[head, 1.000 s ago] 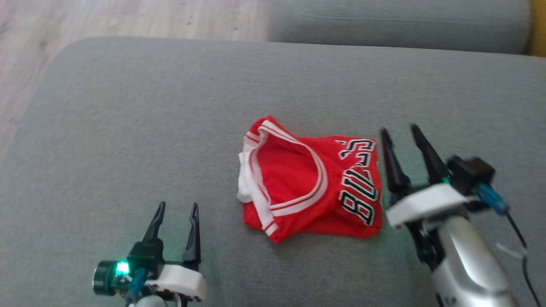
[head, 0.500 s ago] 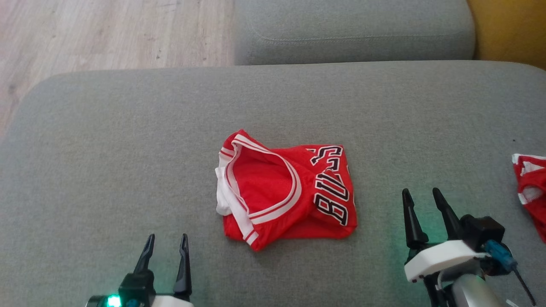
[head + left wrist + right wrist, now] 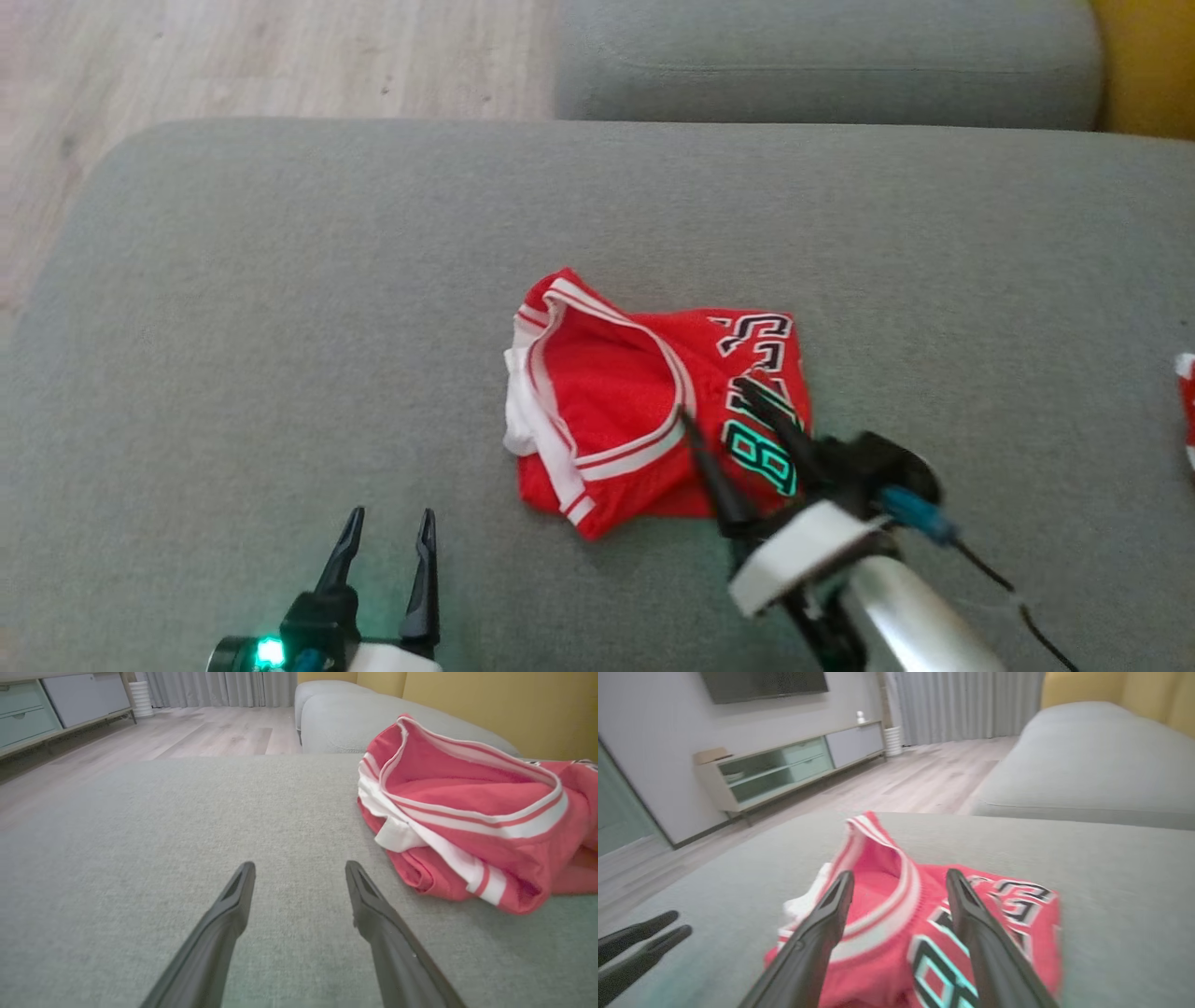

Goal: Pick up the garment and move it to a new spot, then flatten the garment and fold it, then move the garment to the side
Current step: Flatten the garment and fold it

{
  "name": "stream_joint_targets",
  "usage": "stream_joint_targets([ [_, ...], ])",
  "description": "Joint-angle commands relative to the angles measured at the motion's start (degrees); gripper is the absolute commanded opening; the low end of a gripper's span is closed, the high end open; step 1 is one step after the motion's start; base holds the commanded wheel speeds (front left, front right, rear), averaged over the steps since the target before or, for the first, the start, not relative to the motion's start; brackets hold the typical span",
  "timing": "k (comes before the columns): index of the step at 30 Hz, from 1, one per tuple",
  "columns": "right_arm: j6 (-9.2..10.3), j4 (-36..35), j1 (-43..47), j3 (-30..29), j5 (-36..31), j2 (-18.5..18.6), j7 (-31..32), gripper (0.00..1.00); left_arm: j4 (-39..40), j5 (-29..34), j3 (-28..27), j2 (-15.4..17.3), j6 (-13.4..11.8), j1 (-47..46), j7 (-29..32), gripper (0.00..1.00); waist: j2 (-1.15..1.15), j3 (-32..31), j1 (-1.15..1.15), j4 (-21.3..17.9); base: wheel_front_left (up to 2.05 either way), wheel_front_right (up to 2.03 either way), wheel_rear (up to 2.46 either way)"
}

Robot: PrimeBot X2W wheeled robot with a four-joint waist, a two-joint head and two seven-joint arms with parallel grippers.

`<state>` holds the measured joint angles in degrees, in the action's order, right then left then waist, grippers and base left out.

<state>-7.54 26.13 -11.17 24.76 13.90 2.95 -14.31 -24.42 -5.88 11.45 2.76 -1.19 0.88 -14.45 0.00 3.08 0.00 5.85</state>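
The right gripper [image 3: 714, 399], fingers spread and holding nothing, now reaches over the lettered side of the folded red garment [image 3: 607, 401]; a moment ago it stood beside it. The left gripper [image 3: 392, 513], also open, hangs well apart at the near left. Bare grey cushion [image 3: 280, 327] surrounds the garment on all sides; another red cloth [image 3: 1187, 411] lies at the right edge.

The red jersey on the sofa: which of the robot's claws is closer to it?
Right. The right gripper hangs over the red jersey, at its lettered part, jaws open. The left gripper, also open, is apart from it, over the cushion.
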Motion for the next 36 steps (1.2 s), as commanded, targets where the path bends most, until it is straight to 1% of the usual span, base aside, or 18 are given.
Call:
stream_joint_targets([
  [1, 0.05, -1.03, -3.63, 3.85, 1.30, -0.07, 0.11, 1.00, 1.04, -0.77, -1.31, 0.12, -0.06, -2.57, -0.55, 1.00, 0.00, 0.74, 0.00, 1.41, 0.00, 0.00, 0.00],
  [4, 0.05, 0.82, -7.06, 10.39, 2.85, -0.07, 1.96, 1.00, 0.71, -1.14, -0.89, 0.12, 0.01, -2.76, -0.55, 1.00, 0.00, 1.44, 0.00, 3.22, 0.00, 0.00, 0.00],
  [7, 0.05, 3.82, -9.51, 15.02, 3.73, 0.01, 4.62, 1.00, 0.57, -1.42, -0.45, 0.12, -0.07, -3.02, -0.55, 1.00, 0.00, 1.99, 0.00, 5.07, 0.00, 0.00, 0.00],
  [10, 0.05, 6.86, -10.93, 17.21, 4.23, 0.09, 6.33, 1.00, 0.51, -1.84, 0.06, 0.12, -0.15, -3.22, -0.55, 1.00, 0.00, 2.51, 0.00, 6.65, 0.00, 0.00, 0.00],
  [13, 0.05, 10.43, -11.54, 17.54, 3.82, 0.13, 7.71, 1.00, 0.62, -2.25, 0.44, 0.12, -0.36, -3.20, -0.55, 1.00, 0.00, 2.97, 0.00, 7.70, 0.00, 0.00, 0.00],
  [17, 0.05, 12.08, -11.91, 18.91, 4.00, 0.09, 8.06, 1.00, 0.82, -2.42, 0.54, 0.12, -0.48, -3.07, -0.55, 1.00, 0.00, 3.40, 0.00, 7.97, 0.00, 0.00, 0.00],
  [18, 0.05, 12.31, -12.08, 19.35, 4.13, 0.08, 8.07, 0.95, 0.87, -2.44, 0.54, 0.12, -0.49, -3.13, -0.55, 1.00, 0.00, 3.50, 0.00, 7.97, 0.00, 0.00, 0.00],
  [19, 0.05, 12.56, -12.27, 19.92, 4.35, 0.07, 8.27, 0.61, 0.91, -2.45, 0.58, 0.12, -0.49, -3.23, -0.55, 1.00, 0.00, 3.61, 0.00, 7.96, 0.00, 0.00, 0.00],
  [20, 0.05, 12.77, -12.48, 20.40, 4.67, 0.07, 8.36, 0.02, 0.90, -2.46, 0.66, 0.12, -0.48, -3.36, -0.55, 1.00, 0.00, 3.70, 0.00, 7.94, 0.00, 0.00, 0.00],
  [21, 0.05, 13.01, -12.73, 20.98, 4.94, 0.06, 8.54, 0.00, 0.86, -2.49, 0.79, 0.12, -0.50, -3.53, -0.55, 1.00, 0.00, 3.75, 0.00, 7.94, 0.00, 0.00, 0.00],
  [24, 0.05, 13.22, -13.21, 21.77, 5.92, 0.04, 8.54, 0.00, 0.85, -2.53, 1.05, 0.12, -0.54, -3.80, -0.55, 1.00, 0.00, 3.86, 0.00, 7.94, 0.00, 0.00, 0.00],
  [28, 0.05, 12.46, -14.86, 23.13, 8.03, 0.00, 6.59, 0.00, 0.85, -2.44, 1.54, 0.12, -0.40, -4.30, -0.55, 1.00, 0.00, 4.06, 0.00, 8.14, 0.00, 0.00, 0.00],
  [36, 0.05, 10.19, -18.95, 27.61, 14.71, -0.05, 4.62, 0.00, 0.56, -2.26, 2.69, 0.12, -0.21, -4.81, -0.55, 1.00, 0.00, 4.16, 0.00, 10.21, 0.00, 0.00, 0.00],
])
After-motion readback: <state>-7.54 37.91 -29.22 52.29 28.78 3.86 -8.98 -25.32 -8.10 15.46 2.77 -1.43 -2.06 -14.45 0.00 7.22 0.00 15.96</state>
